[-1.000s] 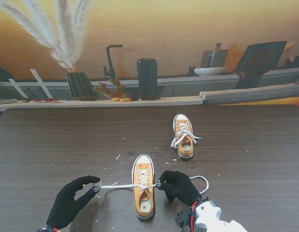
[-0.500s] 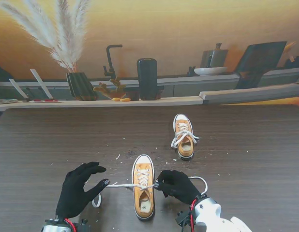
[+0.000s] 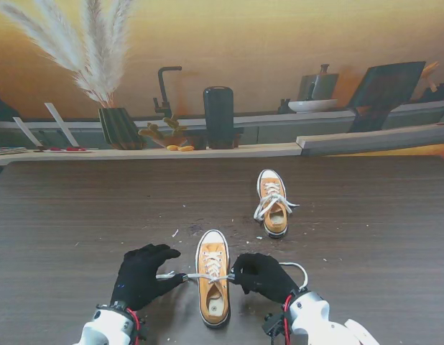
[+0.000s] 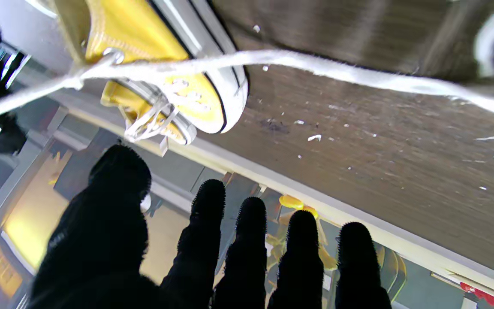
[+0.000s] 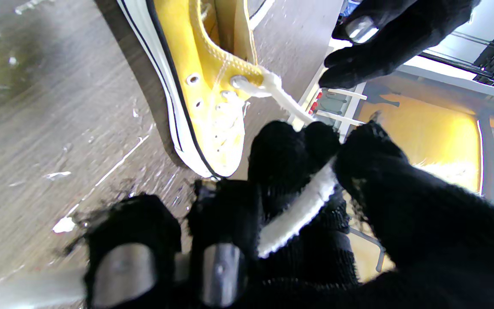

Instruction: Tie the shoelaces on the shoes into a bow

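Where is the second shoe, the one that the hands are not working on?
In the stand's view the second shoe stands farther from me and slightly right of the near shoe.

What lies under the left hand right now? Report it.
Under the left hand a white lace shows, running from the near shoe across the dark table. Its fingers are spread, not touching it. The lace's end is hidden.

Near shoe (image 3: 213, 277) between hands; far shoe (image 3: 272, 203) behind, right.
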Robot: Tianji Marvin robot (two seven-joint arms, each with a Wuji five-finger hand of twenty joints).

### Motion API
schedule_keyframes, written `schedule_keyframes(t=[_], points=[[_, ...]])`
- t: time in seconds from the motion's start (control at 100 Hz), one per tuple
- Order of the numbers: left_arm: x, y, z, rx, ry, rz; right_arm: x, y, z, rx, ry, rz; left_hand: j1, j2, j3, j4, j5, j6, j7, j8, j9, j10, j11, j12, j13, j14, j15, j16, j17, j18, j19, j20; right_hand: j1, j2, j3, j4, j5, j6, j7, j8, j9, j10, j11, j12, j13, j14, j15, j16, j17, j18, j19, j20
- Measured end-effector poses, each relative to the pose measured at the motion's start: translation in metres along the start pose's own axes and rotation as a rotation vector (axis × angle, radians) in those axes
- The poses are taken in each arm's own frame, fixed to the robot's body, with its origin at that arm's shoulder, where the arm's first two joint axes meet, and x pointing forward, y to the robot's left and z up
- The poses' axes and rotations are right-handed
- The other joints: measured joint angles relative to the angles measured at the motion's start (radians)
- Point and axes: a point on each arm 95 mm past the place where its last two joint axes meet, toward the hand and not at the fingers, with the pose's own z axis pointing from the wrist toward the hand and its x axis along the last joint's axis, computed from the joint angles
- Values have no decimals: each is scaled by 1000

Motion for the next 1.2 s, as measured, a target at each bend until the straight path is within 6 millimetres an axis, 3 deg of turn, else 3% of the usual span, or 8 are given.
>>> schedule_keyframes(t=[0.28, 0.52, 0.56, 0.93, 1.2], points=[[13, 17, 12, -75, -49, 130, 0, 1, 0, 9, -3, 2, 0, 0, 0, 0, 12, 0, 0, 0, 0, 0, 0, 0, 0, -10, 0, 0, 10, -1, 1, 10, 0, 6, -1, 0, -2, 0, 0, 0, 0, 0, -1, 0, 0, -1, 0, 5, 0, 0, 0, 0], [14, 25, 22, -103, -83, 211, -1, 2, -1, 8, -8, 12, 0, 0, 0, 0, 27, 0, 33, 0, 0, 0, 0, 0, 0, -11, 21, 0, 18, -2, 25, 12, 0, 8, -9, 0, -3, 0, 0, 0, 0, 0, -1, 0, 0, -1, 0, 5, 0, 0, 1, 0], [14, 27, 24, -107, -80, 219, -1, 2, -1, 9, -8, 13, 0, 0, 0, 0, 27, 0, 40, 1, 0, 0, 0, 0, 0, -12, 21, 0, 19, -26, 25, 12, 0, 8, -9, 0, -3, 0, 0, 0, 0, 0, -1, 0, 0, -2, 0, 5, 0, 0, 1, 0], [13, 41, 38, -161, -64, 252, -3, 3, -3, 12, -17, 17, -17, 0, -9, 0, 27, 0, 82, 27, 0, 0, 2, 0, 0, -18, 22, 0, 20, -26, 35, 13, 0, 13, -9, 0, -6, -1, 0, 0, 0, 0, -1, 0, 0, -3, 0, 5, 0, 0, 1, 0], [16, 45, 47, -147, -60, 304, -4, 4, -4, 11, -26, 19, -73, -24, -11, -36, 27, 0, 128, 50, 5, -5, 16, 0, 1, -25, 45, 0, 27, -26, 58, 13, 0, 17, -9, 0, -7, -1, 0, 0, 0, 0, -1, 0, 0, -3, 0, 5, 0, 0, 1, 0]])
